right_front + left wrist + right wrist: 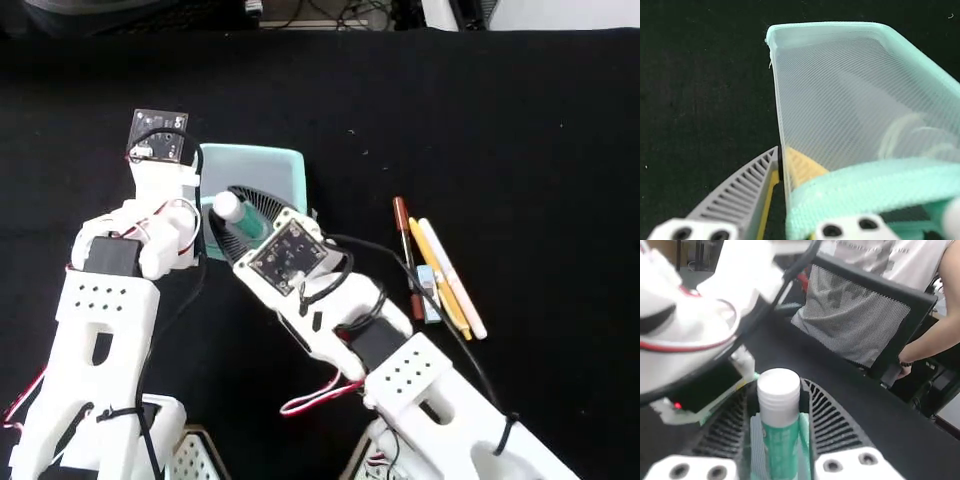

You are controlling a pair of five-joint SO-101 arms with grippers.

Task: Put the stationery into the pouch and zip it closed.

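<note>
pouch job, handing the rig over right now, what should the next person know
Left gripper: shut on the pouch edge.
Right gripper: shut on the glue stick, at the pouch mouth, not released.
Pens and a small blue piece lie on the table, on the right arm's side.
Done: nothing visibly packed.
Left: drop the glue stick in, load the rest, zip.

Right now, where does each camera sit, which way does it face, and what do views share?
High view: fixed above the table, looking down on both arms, the pouch and the pens.
Left wrist view: wrist-mounted, looking along the left end effector, shut on the pouch's wall.
Right wrist view: wrist-mounted, looking along the right end effector, shut on the glue stick; left arm beyond.
Shared: high and left wrist views show the pouch; high and right, the glue stick.
</note>
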